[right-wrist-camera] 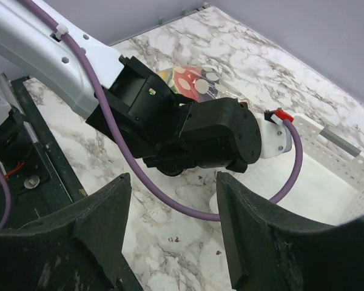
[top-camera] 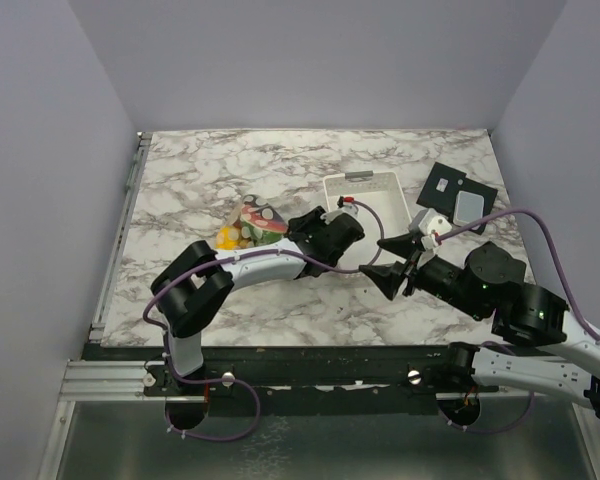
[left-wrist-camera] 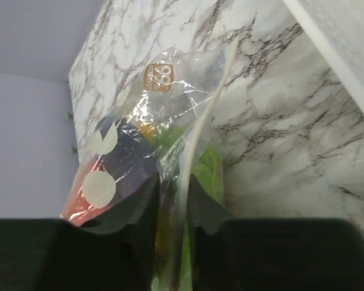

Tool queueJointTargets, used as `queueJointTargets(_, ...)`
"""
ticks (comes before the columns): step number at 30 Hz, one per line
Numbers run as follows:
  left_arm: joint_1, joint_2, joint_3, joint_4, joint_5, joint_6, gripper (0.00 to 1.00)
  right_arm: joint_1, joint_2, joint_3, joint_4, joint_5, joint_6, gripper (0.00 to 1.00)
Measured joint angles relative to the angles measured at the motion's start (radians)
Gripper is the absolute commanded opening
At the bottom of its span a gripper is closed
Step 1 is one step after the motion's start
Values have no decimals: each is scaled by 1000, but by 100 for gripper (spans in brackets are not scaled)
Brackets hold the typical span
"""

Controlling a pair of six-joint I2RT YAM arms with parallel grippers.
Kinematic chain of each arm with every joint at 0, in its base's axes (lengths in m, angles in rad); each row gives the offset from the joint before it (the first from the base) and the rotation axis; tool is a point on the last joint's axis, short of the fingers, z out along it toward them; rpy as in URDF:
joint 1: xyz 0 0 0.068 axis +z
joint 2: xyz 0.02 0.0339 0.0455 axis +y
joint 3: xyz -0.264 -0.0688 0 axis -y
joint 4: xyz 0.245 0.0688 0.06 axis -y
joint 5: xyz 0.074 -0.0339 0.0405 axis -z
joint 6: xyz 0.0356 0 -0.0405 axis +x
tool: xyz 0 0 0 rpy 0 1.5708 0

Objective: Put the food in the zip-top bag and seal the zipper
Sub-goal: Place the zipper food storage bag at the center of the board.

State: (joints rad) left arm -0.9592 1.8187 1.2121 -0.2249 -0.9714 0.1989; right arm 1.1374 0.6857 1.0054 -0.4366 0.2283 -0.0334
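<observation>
The zip-top bag (top-camera: 248, 225) lies on the marble left of centre, and the food shows through it. In the left wrist view the bag (left-wrist-camera: 151, 115) holds a green piece (left-wrist-camera: 210, 173), the dark purple eggplant (left-wrist-camera: 124, 160) and something red (left-wrist-camera: 79, 205). The zipper (left-wrist-camera: 201, 124) runs as a pale strip along the mouth edge. My left gripper (left-wrist-camera: 173, 189) straddles that edge with its jaws slightly apart, a narrow gap on each side of the strip. My right gripper (right-wrist-camera: 173, 188) hangs open and empty over the marble, just right of the left wrist (right-wrist-camera: 200, 133).
A white basket (top-camera: 365, 182) stands behind the left wrist, its rim close to it (right-wrist-camera: 343, 154). A dark flat item (top-camera: 460, 195) and a small white object (top-camera: 430, 222) lie at the back right. The left arm's purple cable (right-wrist-camera: 170, 203) loops just in front of my right fingers.
</observation>
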Motion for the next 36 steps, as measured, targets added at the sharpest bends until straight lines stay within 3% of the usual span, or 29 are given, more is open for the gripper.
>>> queueJointTargets(6, -13, 1, 3, -2, 53, -89, 50, 0, -9, -1, -32, 21, 14, 65)
queueJointTargets(24, -13, -15, 37, 34, 401, -296, 72, 0, -155, 6, -68, 200, 53, 76)
queueJointTargets(29, -14, -63, 78, 50, 451, -312, 83, 0, -175, 7, -78, 245, 68, 78)
queueJointTargets(31, -14, -98, 90, 56, 468, -314, 97, 0, -184, 7, -80, 262, 72, 79)
queueJointTargets(36, -14, -201, 92, 66, 488, -318, 99, 0, -194, 7, -79, 297, 85, 81)
